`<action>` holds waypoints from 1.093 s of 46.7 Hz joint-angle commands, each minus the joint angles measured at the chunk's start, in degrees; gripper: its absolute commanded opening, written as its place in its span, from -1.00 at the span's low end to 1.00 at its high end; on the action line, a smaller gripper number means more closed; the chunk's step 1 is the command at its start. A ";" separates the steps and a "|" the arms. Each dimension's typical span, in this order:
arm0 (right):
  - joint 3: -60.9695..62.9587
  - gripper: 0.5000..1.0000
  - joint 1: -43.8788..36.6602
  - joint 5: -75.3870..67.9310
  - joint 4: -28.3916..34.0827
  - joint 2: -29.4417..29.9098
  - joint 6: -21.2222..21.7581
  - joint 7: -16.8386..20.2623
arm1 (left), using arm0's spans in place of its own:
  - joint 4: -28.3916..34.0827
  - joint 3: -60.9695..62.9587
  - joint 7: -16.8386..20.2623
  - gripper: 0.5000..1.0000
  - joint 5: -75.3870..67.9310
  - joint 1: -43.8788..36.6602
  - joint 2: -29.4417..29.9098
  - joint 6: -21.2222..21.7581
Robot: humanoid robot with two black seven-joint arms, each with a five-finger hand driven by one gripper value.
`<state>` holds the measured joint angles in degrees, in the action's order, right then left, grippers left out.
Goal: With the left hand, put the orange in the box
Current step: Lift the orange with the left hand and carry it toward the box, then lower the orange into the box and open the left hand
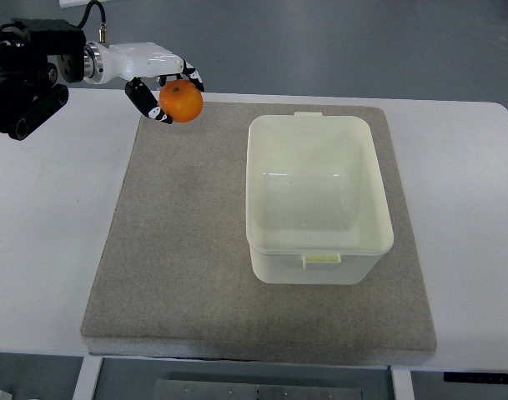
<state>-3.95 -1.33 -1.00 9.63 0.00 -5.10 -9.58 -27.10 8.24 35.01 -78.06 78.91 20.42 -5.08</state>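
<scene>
Holding the orange [181, 102], a smooth round fruit, at ten o'clock above the grey felt-like mat [187, 267], the left robot hand [160, 90] has its fingers curled around it, so the carry and release into the empty, translucent cream plastic box [319, 258] at centre-right remain undone.

A grey felt mat [187, 250] lies on a white table [45, 242].
</scene>
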 commanded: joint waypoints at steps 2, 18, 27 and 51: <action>0.00 0.73 0.01 0.04 -0.05 0.00 0.00 0.00 | -2.34 0.02 -0.01 -1.00 2.30 1.86 0.05 0.07; 0.00 0.73 -0.08 -0.05 -0.05 0.00 0.00 0.00 | -14.91 -0.51 -0.01 -1.00 3.97 7.84 1.72 0.25; 0.00 0.73 0.01 0.04 0.03 0.00 0.00 0.00 | -20.71 -2.71 -0.01 -1.00 3.36 8.98 1.81 0.42; 0.00 0.73 0.01 0.04 -0.05 0.00 0.00 0.00 | -31.96 -2.53 -0.01 -1.00 2.39 11.00 1.37 -0.02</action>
<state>-3.95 -1.32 -0.99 9.59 0.00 -5.10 -9.58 -58.13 5.61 35.00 -75.63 90.09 22.09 -5.10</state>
